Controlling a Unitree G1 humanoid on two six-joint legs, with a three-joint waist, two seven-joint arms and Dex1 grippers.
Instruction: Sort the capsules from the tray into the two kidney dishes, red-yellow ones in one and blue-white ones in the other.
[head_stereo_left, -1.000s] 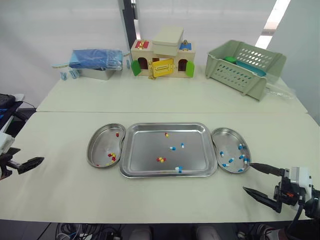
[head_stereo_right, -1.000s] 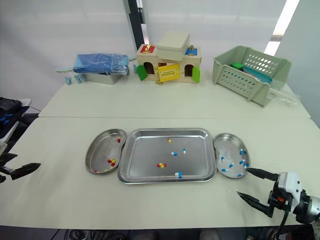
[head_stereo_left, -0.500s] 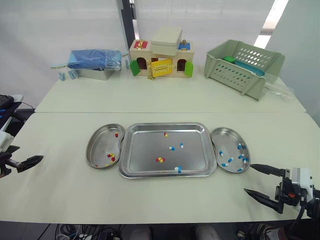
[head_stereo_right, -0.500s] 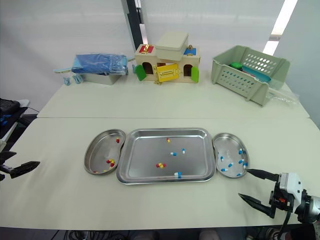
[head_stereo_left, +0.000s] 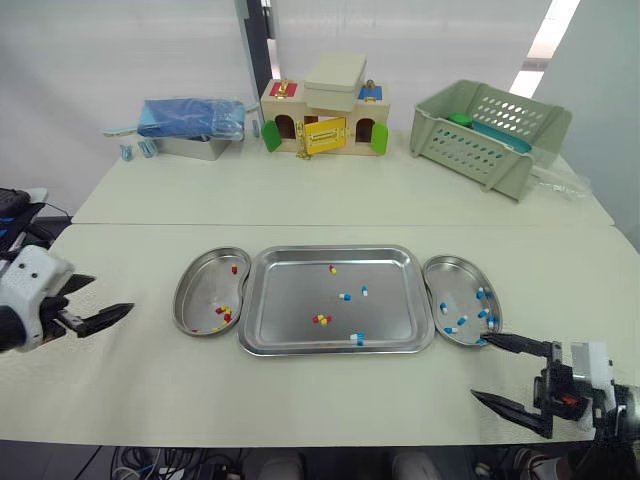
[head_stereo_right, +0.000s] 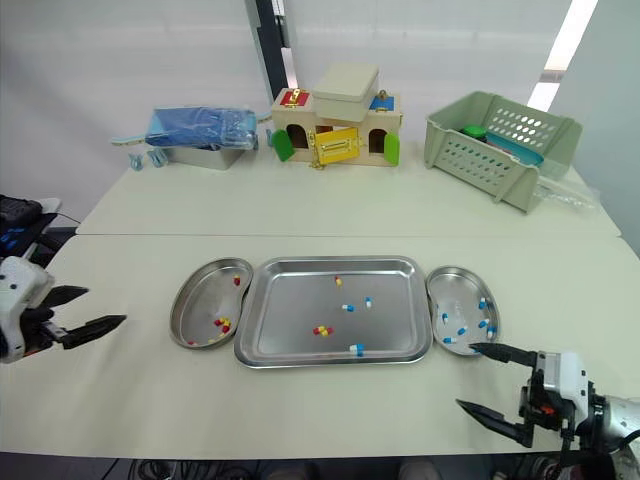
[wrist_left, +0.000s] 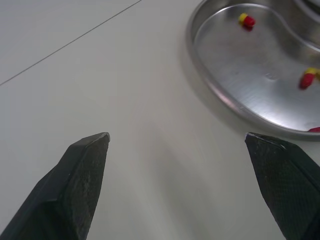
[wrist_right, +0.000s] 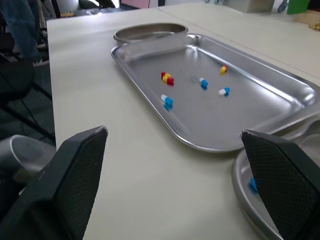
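Left gripper (head_stereo_left: 112, 294) closes in from the tray's (head_stereo_left: 300, 290) 9 o'clock, right gripper (head_stereo_left: 478, 366) creeps in at 4 o'clock, both apart, empty: next pick likely.

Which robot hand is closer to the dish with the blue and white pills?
Right. The right gripper hovers just in front of the blue-white dish. The left gripper is far off, past the tray and the red-yellow dish.

Left gripper (head_stereo_left: 112, 293) is spread wide, left dish (head_stereo_left: 205, 278) near its right. Right gripper (head_stereo_left: 478, 367) is spread too, its far fingertip at right dish's (head_stereo_left: 450, 283) near rim.
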